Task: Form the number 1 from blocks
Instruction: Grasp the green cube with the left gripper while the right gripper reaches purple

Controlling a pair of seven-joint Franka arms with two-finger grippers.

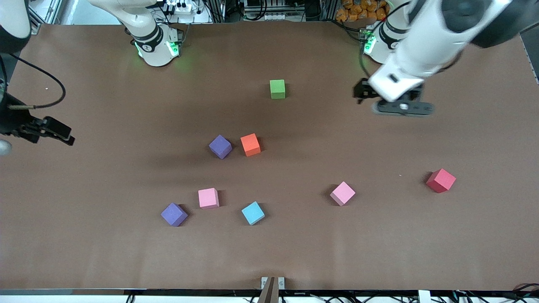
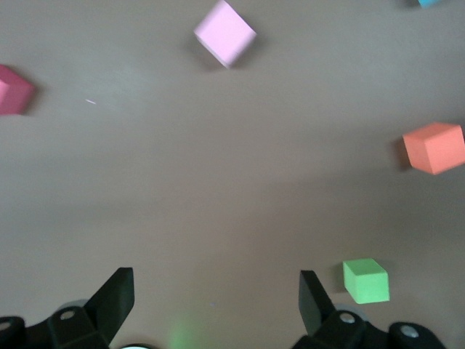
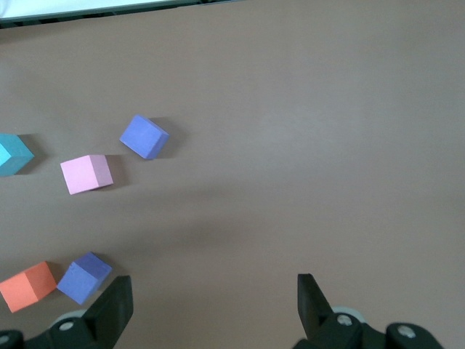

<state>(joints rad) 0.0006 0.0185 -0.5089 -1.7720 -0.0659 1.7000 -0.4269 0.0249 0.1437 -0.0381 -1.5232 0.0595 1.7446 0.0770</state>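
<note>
The left gripper (image 1: 400,105) is held with fingers spread and empty, above bare table (image 1: 379,252) between the green block (image 1: 277,89) and the edge at the left arm's end. The right gripper (image 1: 54,132) is likewise spread and empty, waiting over the edge at the right arm's end.

No block is yet lined up, so the task is judged to be at its start. The blocks lie scattered:
- purple (image 1: 220,146) and orange (image 1: 250,144) at mid-table;
- purple (image 1: 174,214), pink (image 1: 208,198) and light blue (image 1: 253,213) toward the front edge;
- pink (image 1: 342,193) and red (image 1: 441,180) toward the left arm's end.

A descent onto a first block is called for next.
</note>
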